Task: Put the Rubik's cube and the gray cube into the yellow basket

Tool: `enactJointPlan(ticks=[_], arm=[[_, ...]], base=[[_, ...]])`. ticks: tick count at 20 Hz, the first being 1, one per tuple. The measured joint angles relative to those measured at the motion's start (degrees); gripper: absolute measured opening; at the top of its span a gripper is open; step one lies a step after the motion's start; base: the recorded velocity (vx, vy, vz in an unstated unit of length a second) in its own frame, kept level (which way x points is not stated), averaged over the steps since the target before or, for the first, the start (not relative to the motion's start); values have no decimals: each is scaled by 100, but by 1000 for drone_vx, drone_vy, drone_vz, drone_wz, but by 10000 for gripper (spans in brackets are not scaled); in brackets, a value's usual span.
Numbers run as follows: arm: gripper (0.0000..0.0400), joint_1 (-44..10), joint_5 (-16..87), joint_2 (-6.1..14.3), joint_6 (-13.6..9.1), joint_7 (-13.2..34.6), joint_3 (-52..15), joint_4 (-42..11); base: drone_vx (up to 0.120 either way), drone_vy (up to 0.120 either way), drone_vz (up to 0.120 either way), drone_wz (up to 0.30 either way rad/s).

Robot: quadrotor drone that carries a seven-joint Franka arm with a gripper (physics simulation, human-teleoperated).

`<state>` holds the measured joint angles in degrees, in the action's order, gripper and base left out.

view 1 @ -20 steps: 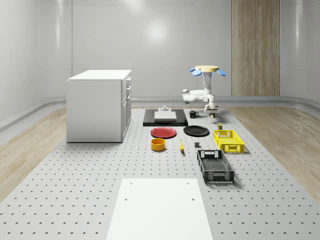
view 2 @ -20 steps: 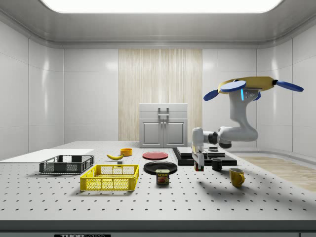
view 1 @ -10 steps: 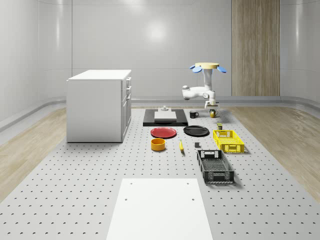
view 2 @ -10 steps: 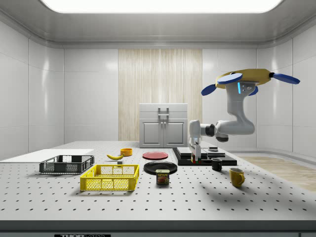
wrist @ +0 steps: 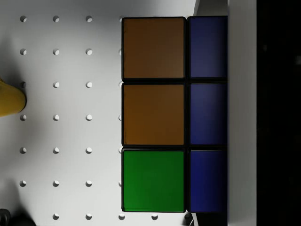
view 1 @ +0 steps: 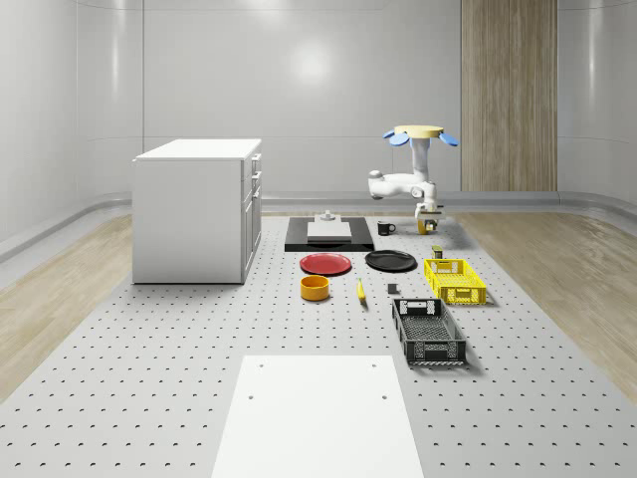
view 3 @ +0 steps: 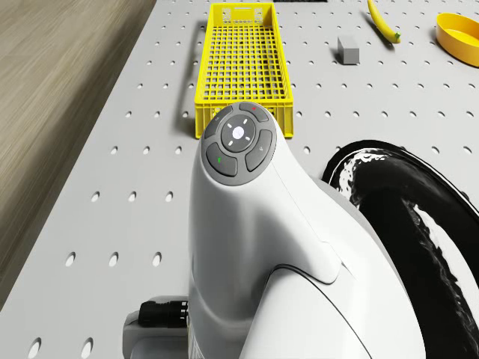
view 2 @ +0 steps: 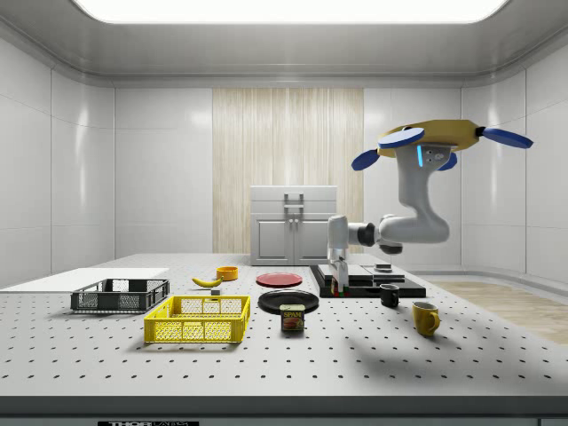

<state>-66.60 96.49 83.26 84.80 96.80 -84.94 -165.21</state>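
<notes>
yellow basket [view 1: 455, 281]: landmark, on perforated table [view 1: 149, 398]
gray cube [view 1: 392, 290]: just left of basket, on table
Rubik's cube [wrist: 174, 114]: clamped in gripper [view 2: 336, 280], beyond basket's far end
drone [view 2: 435, 142]: hovering beyond basket's far end

- Rubik's cube [wrist: 174, 115]: partly hidden by the gripper's finger in the wrist view; two columns of tiles are seen.
- Black plate [view 3: 419, 247]: partly hidden by the arm [view 3: 254, 254] in the drone view.
- Orange bowl [view 3: 462, 27]: cropped by the frame edge.
</notes>
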Motion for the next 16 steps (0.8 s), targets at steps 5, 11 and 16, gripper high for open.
enactJointPlan(ticks=[5,11,16], arm=[[325,-8,-37,90,83,8,-15,2],[325,-17,-76,189,176,17,-29,4],[325,-24,-106,264,246,23,-40,6]], base=[[120,40,0,0],[120,7,0,0],[120,0,0,0]])
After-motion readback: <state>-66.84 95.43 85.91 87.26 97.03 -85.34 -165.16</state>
